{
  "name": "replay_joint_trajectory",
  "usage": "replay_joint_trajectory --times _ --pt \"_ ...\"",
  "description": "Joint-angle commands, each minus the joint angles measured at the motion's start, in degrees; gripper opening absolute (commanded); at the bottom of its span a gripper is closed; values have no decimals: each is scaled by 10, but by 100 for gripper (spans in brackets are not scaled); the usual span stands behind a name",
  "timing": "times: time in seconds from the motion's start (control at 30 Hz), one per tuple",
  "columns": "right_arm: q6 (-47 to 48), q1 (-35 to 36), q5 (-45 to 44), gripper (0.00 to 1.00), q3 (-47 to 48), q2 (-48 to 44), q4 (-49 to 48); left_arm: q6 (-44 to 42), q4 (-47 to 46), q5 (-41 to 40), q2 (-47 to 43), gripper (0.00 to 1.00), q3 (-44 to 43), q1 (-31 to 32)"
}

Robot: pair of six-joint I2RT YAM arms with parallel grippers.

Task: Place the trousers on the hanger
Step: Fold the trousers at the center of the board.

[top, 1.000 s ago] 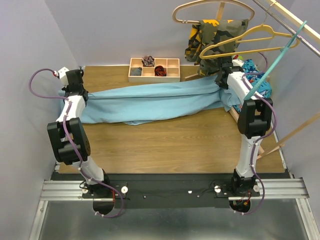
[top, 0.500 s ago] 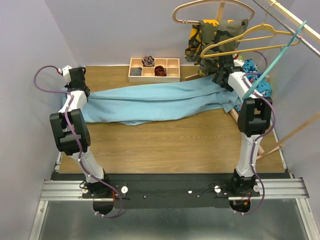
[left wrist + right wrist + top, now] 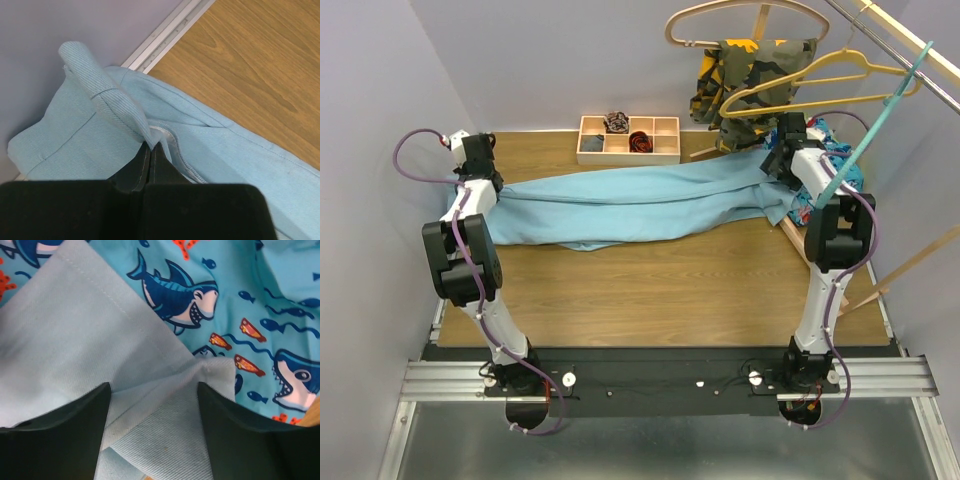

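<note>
The light blue trousers (image 3: pixel 630 205) lie stretched across the table from left to right. My left gripper (image 3: pixel 483 185) is at their far left end. In the left wrist view it (image 3: pixel 151 146) is shut on a raised fold of the trousers (image 3: pixel 225 155) near the wall. My right gripper (image 3: pixel 776 163) hovers over their right end. In the right wrist view it (image 3: pixel 153 386) stands open, with a trousers corner (image 3: pixel 90 350) lying loose beneath and between the fingers. The teal hanger (image 3: pixel 890 95) slants down from the rail, just right of the right arm.
A yellow hanger (image 3: pixel 820 85), a pale wooden hanger (image 3: pixel 740 15) and a camouflage garment (image 3: pixel 750 70) hang at the back right. Shark-print cloth (image 3: pixel 225 300) lies under the trousers' right end. A compartment tray (image 3: pixel 628 152) sits at the back. The wall and a metal rail (image 3: pixel 165 37) are close on the left.
My right gripper has opened, let go of the trousers' right end and shifted slightly right. The left arm has moved a little right and down, still holding its end.
</note>
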State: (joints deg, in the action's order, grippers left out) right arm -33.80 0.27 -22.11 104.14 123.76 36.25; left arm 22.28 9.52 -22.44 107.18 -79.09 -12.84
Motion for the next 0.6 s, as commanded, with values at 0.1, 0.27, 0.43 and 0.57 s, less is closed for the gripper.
replay_joint_trajectory --times 0.1,0.27,0.43,0.57 --pt "3 0 33 47 9 17 -32 -3 -11 -18 5 0 -2 4" --pt "1 0 23 1 18 18 -33 -4 -11 -16 8 0 -4 4" --pt "-4 0 -15 1 44 15 -33 9 -6 4 16 0 -12 4" --pt "-3 0 -37 1 72 19 -33 15 -6 7 16 0 -17 4"
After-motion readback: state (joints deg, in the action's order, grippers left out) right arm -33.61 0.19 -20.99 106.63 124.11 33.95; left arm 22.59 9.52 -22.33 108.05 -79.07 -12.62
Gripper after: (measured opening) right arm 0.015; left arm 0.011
